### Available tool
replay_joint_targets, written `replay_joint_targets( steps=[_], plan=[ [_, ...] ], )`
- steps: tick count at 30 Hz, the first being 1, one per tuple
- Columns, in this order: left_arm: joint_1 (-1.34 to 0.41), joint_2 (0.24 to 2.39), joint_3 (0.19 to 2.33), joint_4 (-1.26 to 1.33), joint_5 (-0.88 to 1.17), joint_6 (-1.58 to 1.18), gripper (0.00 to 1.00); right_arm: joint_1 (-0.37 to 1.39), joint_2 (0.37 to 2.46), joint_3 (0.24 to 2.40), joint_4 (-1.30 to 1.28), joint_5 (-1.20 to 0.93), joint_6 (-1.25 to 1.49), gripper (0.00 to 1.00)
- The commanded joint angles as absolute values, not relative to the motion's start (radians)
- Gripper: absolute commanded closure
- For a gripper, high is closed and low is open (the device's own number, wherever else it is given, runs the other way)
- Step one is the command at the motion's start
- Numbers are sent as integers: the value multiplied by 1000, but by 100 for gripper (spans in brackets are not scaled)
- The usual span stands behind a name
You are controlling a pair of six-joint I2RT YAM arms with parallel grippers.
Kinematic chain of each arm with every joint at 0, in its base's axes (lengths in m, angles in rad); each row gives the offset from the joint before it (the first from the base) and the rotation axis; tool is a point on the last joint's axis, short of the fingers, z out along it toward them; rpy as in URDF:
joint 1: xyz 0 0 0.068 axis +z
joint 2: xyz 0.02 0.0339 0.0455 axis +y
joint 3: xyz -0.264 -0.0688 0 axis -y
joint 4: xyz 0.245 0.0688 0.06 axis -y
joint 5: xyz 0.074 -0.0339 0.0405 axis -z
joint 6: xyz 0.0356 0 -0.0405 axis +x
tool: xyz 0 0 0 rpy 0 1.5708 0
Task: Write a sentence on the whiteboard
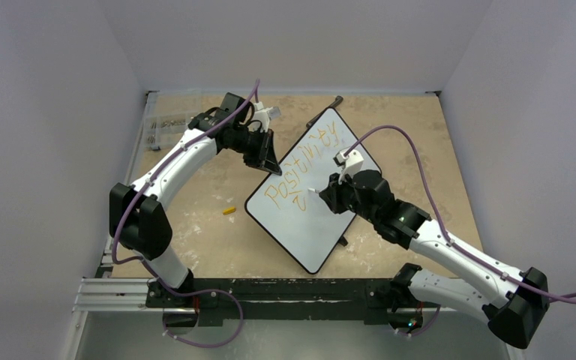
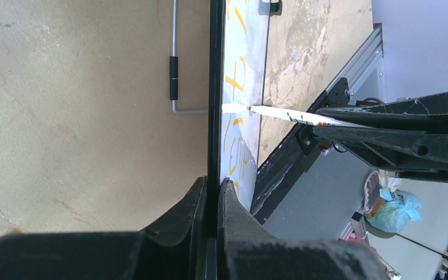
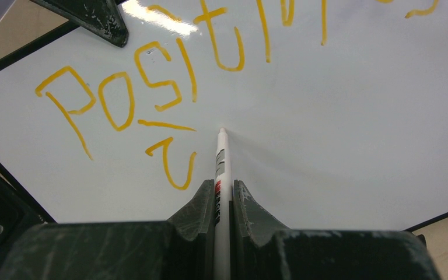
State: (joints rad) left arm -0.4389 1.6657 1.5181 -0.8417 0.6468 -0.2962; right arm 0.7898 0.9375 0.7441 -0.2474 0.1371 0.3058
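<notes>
Setting: worn tan table (image 1: 435, 142) boxed in by plain white walls.
Whiteboard (image 1: 311, 236): mid-table between the two arms, turned on the diagonal. Its long axis runs from near-left to far-right.
Sentence (image 1: 301, 167): orange-yellow lettering reading "Positivity", following the long axis along the board's left side and starting at the near-left end. Below the "Pos" sits a short dash over a curled stroke.
Left gripper (image 2: 213, 188): jaws pinched together on the black frame at the board's left long edge. The wrist view looks straight down that edge.
Right gripper (image 3: 223, 191): jaws clamped on a white marker (image 3: 221, 157), reaching in over the board from its right side.
Marker direction: the tip points forward out of the fingers and touches the white surface just right of the curled stroke, under the first line.
Loose item: a small yellow piece (image 1: 229, 211) lies on the table near the board's near-left corner, apart from it.
</notes>
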Motion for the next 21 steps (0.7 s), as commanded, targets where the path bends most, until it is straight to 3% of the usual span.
replay_joint_targets(
  steps=[1,9,21],
  plan=[
    [-436,1626,1520,-802,580,-292,100,787,965,782,-167,125,293,100],
    [-436,1625,1519,-802,582,-294,100,787,1009,776,-180,126,282,100],
    [-436,1619,1519,-800,584,-296,100,787,911,665,-234,107,413,100]
  ],
)
